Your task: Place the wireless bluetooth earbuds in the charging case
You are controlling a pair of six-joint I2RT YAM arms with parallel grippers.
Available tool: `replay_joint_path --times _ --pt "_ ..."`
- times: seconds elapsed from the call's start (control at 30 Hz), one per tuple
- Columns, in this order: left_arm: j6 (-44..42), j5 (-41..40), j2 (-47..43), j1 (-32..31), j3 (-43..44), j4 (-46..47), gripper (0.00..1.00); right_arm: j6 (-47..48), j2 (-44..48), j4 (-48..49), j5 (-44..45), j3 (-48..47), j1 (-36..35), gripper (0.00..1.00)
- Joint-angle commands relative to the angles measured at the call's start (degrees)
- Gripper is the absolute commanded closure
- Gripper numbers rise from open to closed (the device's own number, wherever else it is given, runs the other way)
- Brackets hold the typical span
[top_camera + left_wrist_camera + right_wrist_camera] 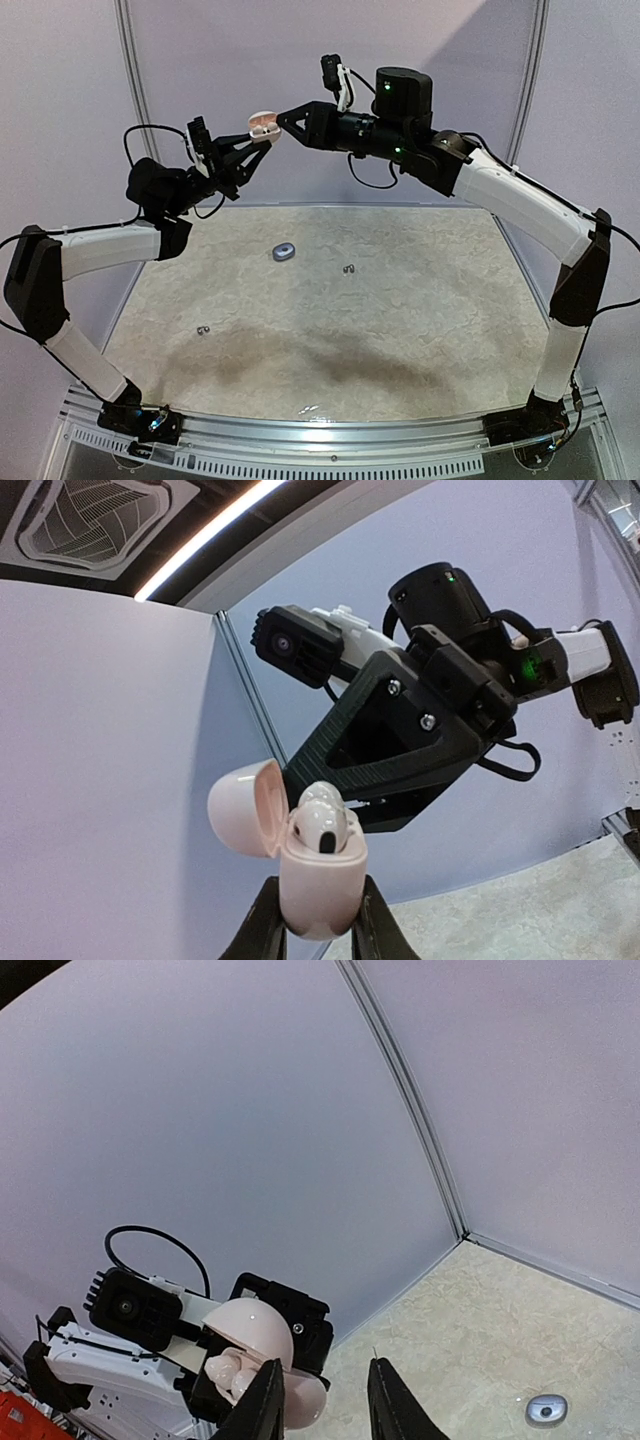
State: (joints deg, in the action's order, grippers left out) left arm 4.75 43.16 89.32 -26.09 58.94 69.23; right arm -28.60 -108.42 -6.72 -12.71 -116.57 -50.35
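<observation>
Both arms are raised over the far side of the table (420, 330), their tips meeting in the air. The left gripper (318, 900) is clenched on the pink case (318, 880), with the lid (245, 805) swung open. The right gripper (322, 1375) is just beside the case mouth, jaws apart, nothing between them. The whitish earbuds (228, 1370) sit in the pink case. The grey case (284, 252) lies on the table. Two pairs of dark earbuds lie on the table, well apart: one (348, 267) right of the grey case, one (203, 330) nearer, to the left.
</observation>
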Motion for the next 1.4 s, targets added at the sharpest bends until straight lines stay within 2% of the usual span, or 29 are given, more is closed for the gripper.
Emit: replay_joint_path --times 0.0,0.13,0.27,0.43,0.6,0.7,0.87,1.17,1.27,1.37 --pt "0.35 2.03 -0.53 -0.70 -0.09 1.24 1.00 2.52 0.95 -3.61 2.97 -0.92 1.48 0.69" --pt "-4.21 3.17 -0.75 0.05 -1.13 -2.94 1.00 5.06 4.13 -5.71 1.86 -0.09 2.27 0.67" --pt "-22.25 9.72 -1.44 0.61 -1.89 -7.17 1.00 7.69 6.40 -8.60 0.28 1.59 3.43 0.67" --pt "-45.57 16.58 -2.08 0.80 -0.24 -18.61 1.00 7.70 2.87 -12.35 -7.09 -3.46 3.31 0.70" --pt "-63.43 14.63 -2.11 0.48 0.56 -26.41 1.00 8.17 -2.56 -14.37 -13.86 -6.73 1.80 0.72" --pt "-69.09 11.62 -2.22 0.37 0.52 -27.90 1.00 9.09 -4.31 -14.50 -17.05 -6.48 0.78 0.75" --pt "-72.64 5.70 -2.19 0.33 0.48 -28.21 1.00 11.05 -4.50 -16.83 -19.67 -5.61 0.30 0.79" --pt "-68.55 1.75 -1.87 0.35 0.69 -28.07 1.00 13.63 1.05 -22.91 -20.26 2.07 0.26 0.82" --pt "-60.83 2.58 -1.74 0.48 1.02 -27.88 1.00 14.39 3.19 -22.26 -19.49 3.80 0.32 0.76" --pt "-44.08 6.16 -1.29 0.65 1.94 -30.73 1.00 17.12 6.83 -18.47 -17.92 6.38 0.32 0.66"
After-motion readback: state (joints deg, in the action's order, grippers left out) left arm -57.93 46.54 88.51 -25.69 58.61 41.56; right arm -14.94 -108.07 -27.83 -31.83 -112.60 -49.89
